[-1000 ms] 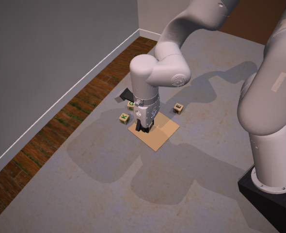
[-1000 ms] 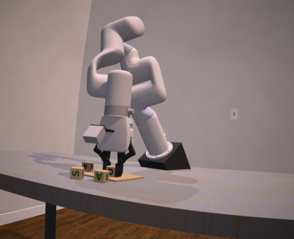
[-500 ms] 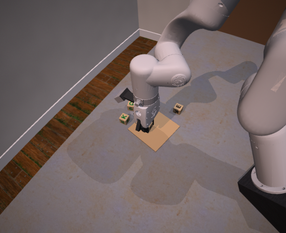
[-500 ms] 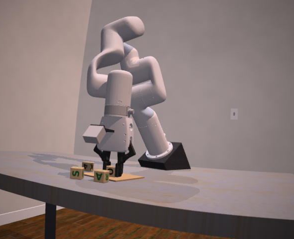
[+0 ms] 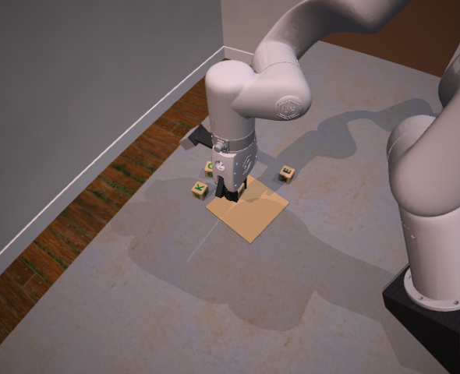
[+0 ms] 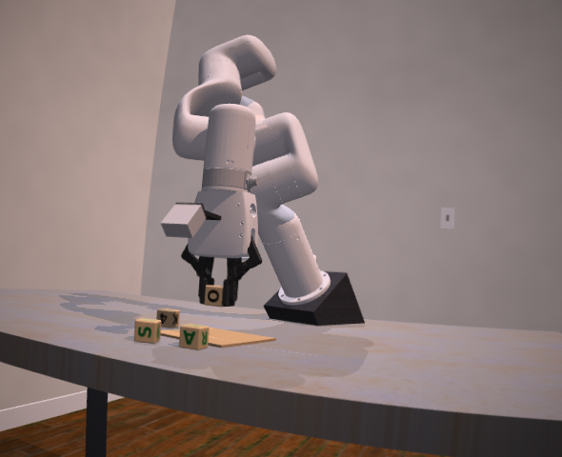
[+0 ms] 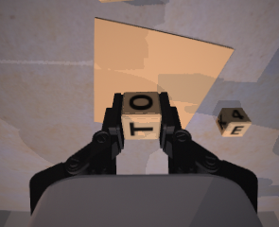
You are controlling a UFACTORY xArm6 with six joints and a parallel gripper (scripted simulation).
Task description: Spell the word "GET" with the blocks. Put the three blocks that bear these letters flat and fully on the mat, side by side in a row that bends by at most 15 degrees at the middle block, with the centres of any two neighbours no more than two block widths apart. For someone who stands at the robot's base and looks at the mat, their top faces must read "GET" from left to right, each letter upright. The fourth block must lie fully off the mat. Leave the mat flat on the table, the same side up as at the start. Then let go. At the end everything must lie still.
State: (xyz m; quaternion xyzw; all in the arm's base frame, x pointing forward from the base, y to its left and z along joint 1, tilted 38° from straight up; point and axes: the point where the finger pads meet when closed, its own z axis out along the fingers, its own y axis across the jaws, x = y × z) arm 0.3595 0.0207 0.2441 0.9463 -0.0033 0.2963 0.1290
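Note:
My gripper [image 7: 141, 104] is shut on the T block [image 7: 140, 115] and holds it a little above the tan mat [image 7: 153, 66], near the mat's edge. In the wrist view the block shows T on top and O on its far side. In the exterior view the held block [image 6: 213, 295] hangs clear of the table between the fingers [image 6: 217, 293]. In the top view my gripper [image 5: 227, 195] hides most of that block. The E block [image 5: 286, 174] lies off the mat and also shows in the wrist view [image 7: 234, 123]. The G block [image 5: 209, 169] and the K block [image 5: 199, 190] lie off the mat [image 5: 247, 209], on its other side.
The arm's black base [image 5: 436, 318] stands at the table's near right. A table edge runs close behind the G and K blocks, with wooden floor beyond. In the exterior view, two blocks [image 6: 147, 329] [image 6: 193, 336] sit by the mat's [image 6: 231, 337] near edge.

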